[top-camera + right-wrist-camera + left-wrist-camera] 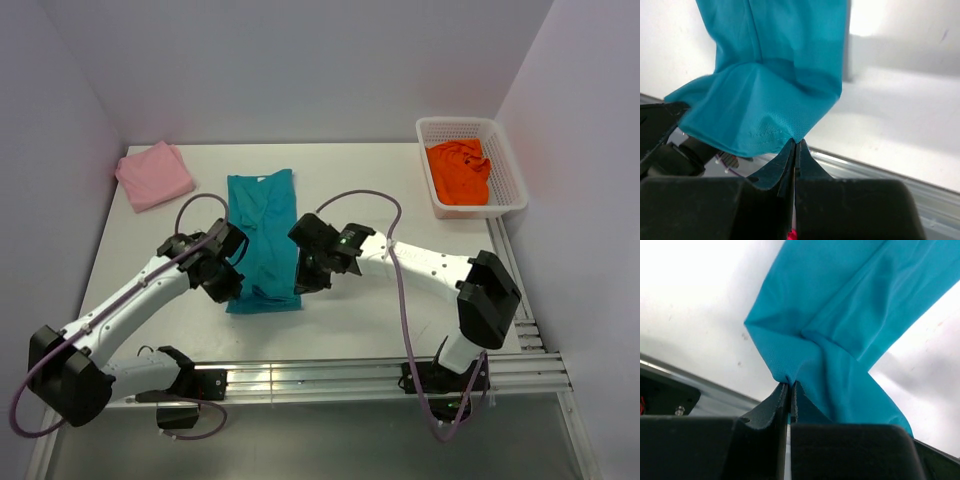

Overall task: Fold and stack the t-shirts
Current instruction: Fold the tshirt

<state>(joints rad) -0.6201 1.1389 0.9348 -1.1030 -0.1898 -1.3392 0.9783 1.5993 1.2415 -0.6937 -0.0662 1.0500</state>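
The teal t-shirt (262,235) lies as a long narrow strip in the middle of the table. My left gripper (232,285) is shut on its near left corner (785,372), and my right gripper (303,283) is shut on its near right corner (790,131). Both corners are pinched and lifted off the table, so the near end of the shirt hangs between the two grippers. A folded pale pink t-shirt (153,174) lies at the back left. The orange t-shirt (459,171) sits crumpled in the white basket (510,160).
The white mesh basket stands at the back right corner, close to the right wall. White walls enclose the table on the left, back and right. A metal rail (330,376) runs along the near edge, between the arm bases.
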